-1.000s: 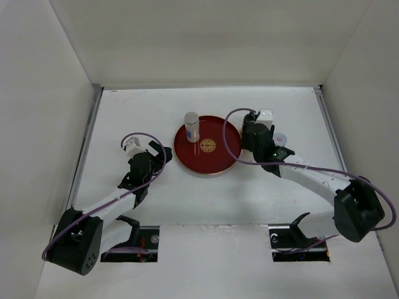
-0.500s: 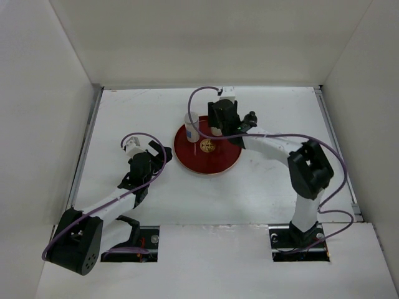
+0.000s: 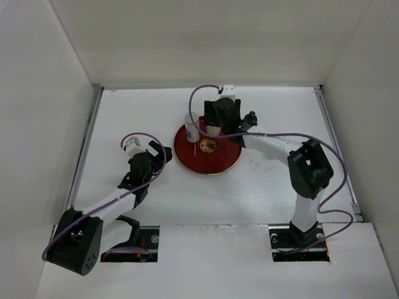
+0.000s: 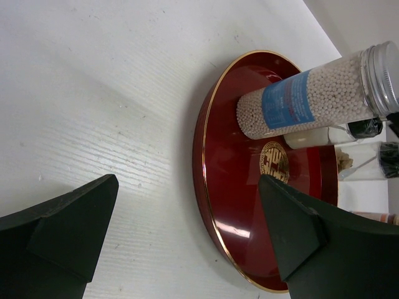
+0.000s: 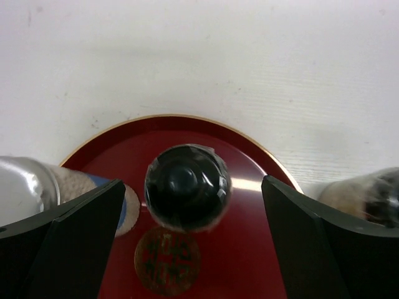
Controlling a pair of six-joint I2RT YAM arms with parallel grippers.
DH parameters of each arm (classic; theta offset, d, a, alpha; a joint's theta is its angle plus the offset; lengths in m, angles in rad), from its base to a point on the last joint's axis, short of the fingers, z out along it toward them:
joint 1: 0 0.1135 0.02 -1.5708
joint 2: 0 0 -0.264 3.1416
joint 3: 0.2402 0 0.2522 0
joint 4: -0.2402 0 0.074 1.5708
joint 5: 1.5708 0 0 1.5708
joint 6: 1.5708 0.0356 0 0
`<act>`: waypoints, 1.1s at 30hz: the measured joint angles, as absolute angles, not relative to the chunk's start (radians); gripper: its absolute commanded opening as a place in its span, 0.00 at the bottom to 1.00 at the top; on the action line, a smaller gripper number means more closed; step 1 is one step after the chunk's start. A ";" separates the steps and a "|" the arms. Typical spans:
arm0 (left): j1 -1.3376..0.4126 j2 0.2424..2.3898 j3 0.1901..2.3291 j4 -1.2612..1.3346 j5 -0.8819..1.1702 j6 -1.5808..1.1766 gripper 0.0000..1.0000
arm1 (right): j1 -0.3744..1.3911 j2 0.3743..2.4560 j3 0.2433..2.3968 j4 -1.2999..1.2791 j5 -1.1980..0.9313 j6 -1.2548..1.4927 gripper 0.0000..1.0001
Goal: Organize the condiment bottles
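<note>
The right end effector point(image 3: 215, 129) hangs open directly above the black-capped bottle point(image 5: 187, 185). The bottle stands upright between its fingers, untouched, at 12 o'clock on the red tray point(image 3: 209, 163).

Bright, even white light falls from overhead, leaving only faint, soft shadows on the white table point(image 3: 249, 187). A small glare streak shines on the glossy red tray point(image 4: 234, 227). In both wrist views the dark fingers point(image 4: 56, 237) up close are blurred. The black cap point(image 5: 187, 187) looks slightly soft, with mottled reflections.
</note>
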State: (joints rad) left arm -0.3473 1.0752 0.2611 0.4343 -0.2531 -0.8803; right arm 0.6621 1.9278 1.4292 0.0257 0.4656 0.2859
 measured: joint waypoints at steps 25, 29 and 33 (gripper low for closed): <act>-0.347 1.075 0.261 0.438 -0.253 -0.880 1.00 | 0.430 1.885 1.259 0.001 0.490 0.265 0.65; -0.345 1.075 0.261 0.438 -0.253 -0.880 1.00 | 0.426 1.877 1.259 -0.001 0.490 0.275 0.57; -0.345 1.075 0.261 0.438 -0.252 -0.880 1.00 | 0.438 1.771 1.190 0.001 0.503 0.262 0.57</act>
